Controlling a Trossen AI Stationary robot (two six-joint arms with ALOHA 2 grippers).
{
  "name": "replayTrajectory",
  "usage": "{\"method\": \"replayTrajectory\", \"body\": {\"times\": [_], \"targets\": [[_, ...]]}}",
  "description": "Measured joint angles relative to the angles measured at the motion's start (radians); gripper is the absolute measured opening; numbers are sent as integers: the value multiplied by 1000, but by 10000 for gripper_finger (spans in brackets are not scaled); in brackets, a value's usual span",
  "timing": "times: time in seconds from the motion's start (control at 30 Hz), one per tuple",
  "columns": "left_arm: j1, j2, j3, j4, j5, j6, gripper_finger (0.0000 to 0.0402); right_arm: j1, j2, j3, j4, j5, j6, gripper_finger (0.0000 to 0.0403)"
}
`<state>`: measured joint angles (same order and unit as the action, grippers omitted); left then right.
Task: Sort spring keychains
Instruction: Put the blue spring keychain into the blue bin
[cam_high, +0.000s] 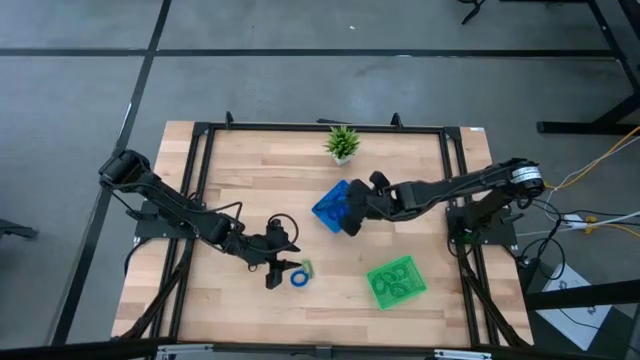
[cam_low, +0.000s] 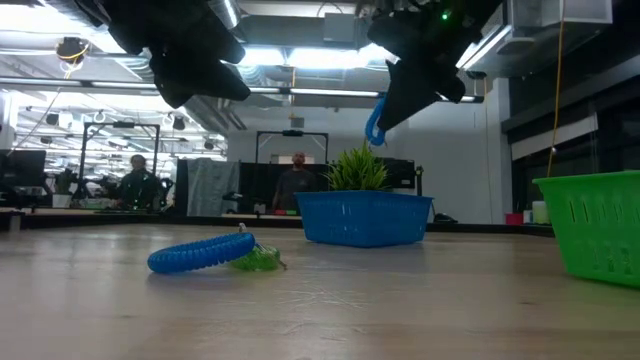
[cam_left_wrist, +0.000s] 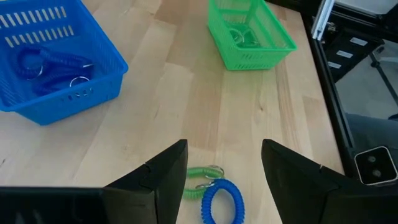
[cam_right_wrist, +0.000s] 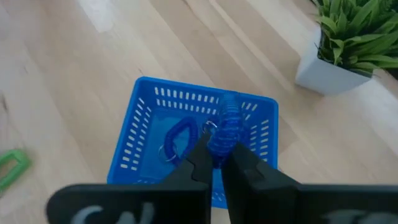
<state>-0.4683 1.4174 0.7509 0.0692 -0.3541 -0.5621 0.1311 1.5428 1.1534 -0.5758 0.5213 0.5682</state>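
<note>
A blue spring keychain (cam_left_wrist: 222, 200) and a light green one (cam_left_wrist: 200, 186) lie side by side on the table, the same blue keychain (cam_low: 200, 255) and green keychain (cam_low: 258, 260) showing in the low view. My left gripper (cam_left_wrist: 224, 168) hovers open just above and behind them, touching neither. My right gripper (cam_right_wrist: 216, 155) is shut on another blue keychain (cam_right_wrist: 224, 127) above the blue tray (cam_high: 328, 208). That tray holds more blue keychains (cam_right_wrist: 180, 137). The green tray (cam_high: 396, 281) holds green ones (cam_left_wrist: 239, 34). My right gripper pinches the blue keychain between its two fingers, near one end of the coil (cam_right_wrist: 219, 144), coming from above and slanting down. The keychain is lifted clear and its free part (cam_low: 376, 122) hangs beyond the fingertips over the blue tray (cam_right_wrist: 143, 124).
A small potted plant (cam_high: 342, 143) stands near the far edge behind the blue tray. The green tray (cam_low: 590, 230) sits toward the near right. Bare wood lies between the trays and around the two loose keychains. People stand in the room beyond the table.
</note>
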Motion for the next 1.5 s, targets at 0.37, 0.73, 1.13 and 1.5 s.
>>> {"method": "replayTrajectory", "body": {"times": [0.37, 0.73, 1.13, 1.5], "targets": [[-1, 0, 0, -16, 0, -1, 201, -18, 28, 0, -4, -37, 0, 16], [-1, 0, 0, -21, -2, -3, 201, -18, 57, 0, -6, -72, -2, 18], [-1, 0, 0, -25, -13, -1, 201, -18, 82, -62, 107, -73, 3, 50], [-1, 0, 0, -26, -18, -1, 200, -18, 82, -97, 152, -122, 23, 62]]}}
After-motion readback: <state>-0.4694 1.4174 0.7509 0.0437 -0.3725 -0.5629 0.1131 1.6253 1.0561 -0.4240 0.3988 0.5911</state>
